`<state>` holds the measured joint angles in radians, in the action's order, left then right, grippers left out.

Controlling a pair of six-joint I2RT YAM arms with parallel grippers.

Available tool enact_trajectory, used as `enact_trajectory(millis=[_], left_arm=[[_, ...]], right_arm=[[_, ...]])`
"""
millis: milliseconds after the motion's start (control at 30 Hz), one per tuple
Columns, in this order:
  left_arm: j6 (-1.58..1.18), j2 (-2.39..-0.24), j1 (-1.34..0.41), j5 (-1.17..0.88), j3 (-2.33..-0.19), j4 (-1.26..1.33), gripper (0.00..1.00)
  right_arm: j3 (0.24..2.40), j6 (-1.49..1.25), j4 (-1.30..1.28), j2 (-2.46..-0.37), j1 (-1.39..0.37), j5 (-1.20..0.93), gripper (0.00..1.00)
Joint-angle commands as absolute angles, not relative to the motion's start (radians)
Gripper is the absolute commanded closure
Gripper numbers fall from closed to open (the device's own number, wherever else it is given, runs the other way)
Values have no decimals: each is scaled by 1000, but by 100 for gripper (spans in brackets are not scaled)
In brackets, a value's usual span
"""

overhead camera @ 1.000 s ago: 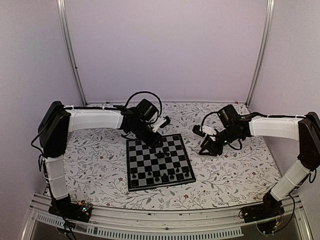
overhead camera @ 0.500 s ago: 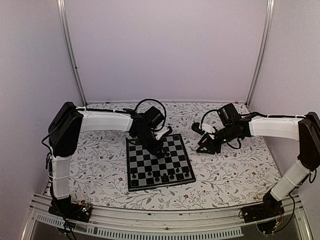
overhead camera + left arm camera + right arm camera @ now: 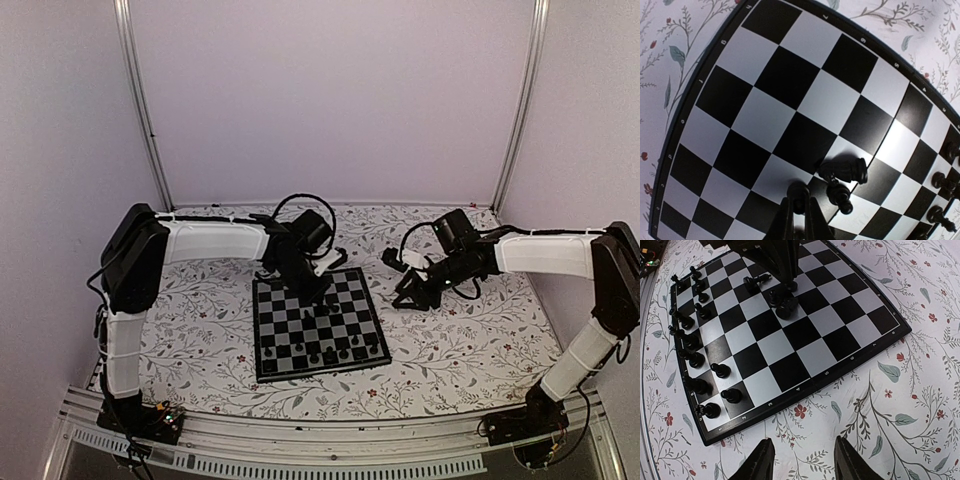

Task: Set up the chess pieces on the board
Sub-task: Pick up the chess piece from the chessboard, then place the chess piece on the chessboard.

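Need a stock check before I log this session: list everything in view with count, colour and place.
floral-patterned table cover: one; white with green sprigs and red flowers; under everything.
flat square chessboard of black and light grey squares: one; black-bordered; centre of the cover.
tiny black chess pieces: over a dozen, count unclear; black; mostly along the board's near rows, a few mid-board, one lying down.
metal corner posts: two; silver; back corners.
left arm, right arm: two; white and black; reaching in from either side.
left pincer: one; black; shut on a round-headed black piece mid-board.
right pincer: one; black; open, empty, above the cover beside the board.
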<state>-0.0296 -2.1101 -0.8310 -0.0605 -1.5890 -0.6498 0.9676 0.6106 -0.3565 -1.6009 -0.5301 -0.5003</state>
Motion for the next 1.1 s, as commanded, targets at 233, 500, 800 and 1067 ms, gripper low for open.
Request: enact_trajectory(millis=[233, 500, 800, 1067], left_arm=[[-42, -1891, -876, -28, -1485, -615, 97], [-27, -1853, -933, -140, -1389, -594, 96], [-2, -1926, -963, -173, -1417, -628, 97], [17, -1964, -972, -202, -1416, -652, 97]], right_arm=[[989, 620, -354, -1623, -531, -504, 56], [997, 624, -365, -1641, -531, -520, 56], [996, 626, -368, -1636, -531, -516, 56], [996, 626, -372, -1637, -531, -515, 55]])
